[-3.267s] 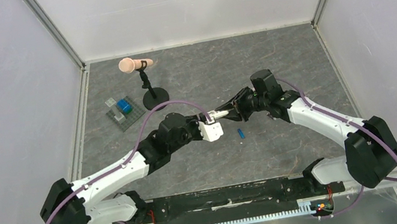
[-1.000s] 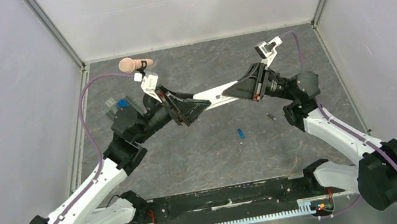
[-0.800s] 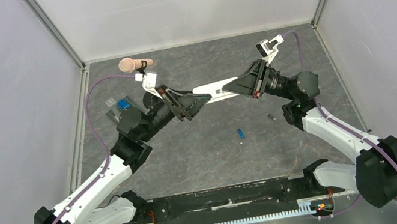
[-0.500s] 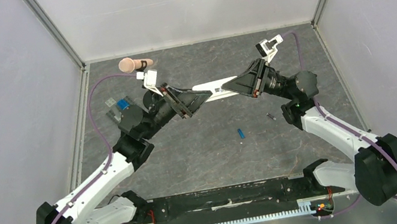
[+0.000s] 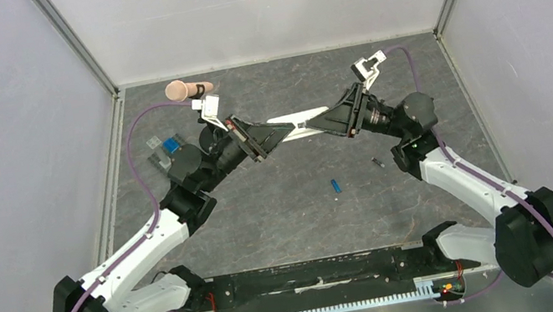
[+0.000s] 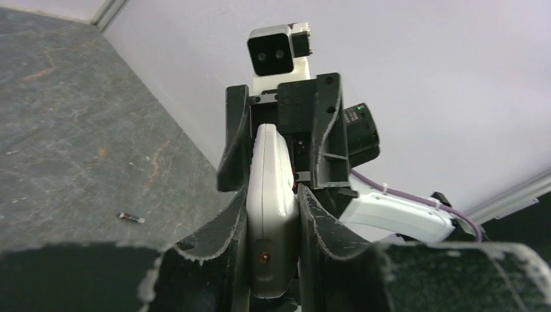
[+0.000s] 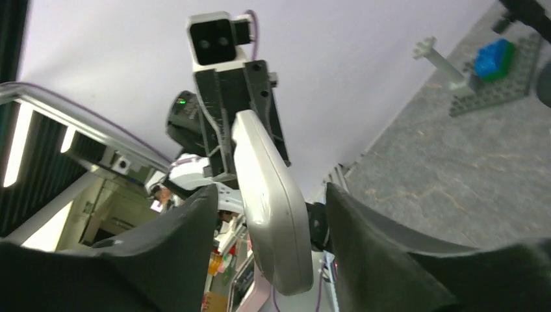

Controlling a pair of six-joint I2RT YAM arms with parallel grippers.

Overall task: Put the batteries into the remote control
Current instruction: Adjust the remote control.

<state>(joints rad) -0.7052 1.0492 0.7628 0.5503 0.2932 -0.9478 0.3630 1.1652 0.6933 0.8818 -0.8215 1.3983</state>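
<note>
The white remote control [image 5: 299, 124] hangs in the air between both arms, above the middle of the table. My left gripper [image 5: 263, 136] is shut on one end, and in the left wrist view both pads press the remote control [image 6: 271, 195]. My right gripper [image 5: 327, 122] stands open around the other end. In the right wrist view there is a gap on each side of the remote control [image 7: 269, 195]. The blue battery [image 5: 335, 186] lies on the table below. The dark battery [image 5: 377, 162] lies to its right and also shows as a dark battery [image 6: 130, 218] in the left wrist view.
A pink microphone [image 5: 188, 90] on a black stand is at the back left. A blue toy brick [image 5: 170, 148] on a grey plate sits beside the left arm, also seen as a blue brick [image 7: 494, 60]. Grey walls close in three sides.
My left gripper is still closed on the remote's end. My right gripper has opened and let go of its end. Both arms drifted slightly toward the back.
</note>
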